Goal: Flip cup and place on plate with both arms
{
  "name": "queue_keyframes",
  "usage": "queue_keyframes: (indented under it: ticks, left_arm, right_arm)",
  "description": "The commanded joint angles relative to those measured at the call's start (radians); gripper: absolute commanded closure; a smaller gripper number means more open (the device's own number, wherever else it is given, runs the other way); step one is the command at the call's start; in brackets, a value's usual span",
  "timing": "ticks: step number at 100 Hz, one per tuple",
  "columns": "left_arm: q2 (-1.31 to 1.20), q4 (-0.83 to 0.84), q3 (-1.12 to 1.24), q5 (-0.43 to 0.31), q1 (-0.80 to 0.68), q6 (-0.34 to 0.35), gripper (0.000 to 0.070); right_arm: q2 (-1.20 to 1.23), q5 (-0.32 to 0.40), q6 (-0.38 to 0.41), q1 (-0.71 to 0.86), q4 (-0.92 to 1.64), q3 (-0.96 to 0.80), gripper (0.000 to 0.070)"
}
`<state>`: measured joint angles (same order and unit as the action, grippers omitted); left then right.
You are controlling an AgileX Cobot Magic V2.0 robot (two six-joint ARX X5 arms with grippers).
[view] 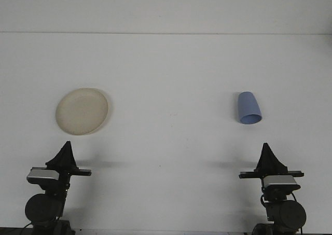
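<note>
A blue cup [249,108] is on the white table at the right. Its wider end faces me and its narrow end points away, so it looks to be lying on its side. A cream round plate [82,111] lies flat on the table at the left, with nothing on it. My left gripper [67,144] sits low at the front left, just in front of the plate, with its black fingers drawn together to a point. My right gripper [266,146] sits low at the front right, a little in front of the cup, and is shut the same way. Neither gripper holds or touches anything.
The white table [171,90] runs back to a white wall. A wide stretch of bare tabletop separates the plate from the cup. Both arm bases stand at the table's front edge.
</note>
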<state>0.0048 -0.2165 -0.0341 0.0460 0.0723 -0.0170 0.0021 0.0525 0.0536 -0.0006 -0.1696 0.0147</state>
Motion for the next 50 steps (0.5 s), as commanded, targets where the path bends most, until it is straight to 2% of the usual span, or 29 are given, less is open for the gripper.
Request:
queue_keyframes:
  ticks: [1,29,50]
  left_arm:
    - [-0.002,-0.010,0.020,0.000,0.000,0.005,0.0689]
    - [-0.002,-0.010,0.020,-0.001,0.000,0.005,0.0689]
    - [-0.002,-0.010,0.020,-0.001,0.000,0.005,0.0689]
  right_arm:
    - [-0.001,0.000,0.002,-0.001,-0.010,-0.002,0.0700]
    - [-0.001,0.001,0.008,0.000,0.002,0.007,0.0700]
    - [0.000,0.001,0.010,0.000,0.167,0.125,0.0700]
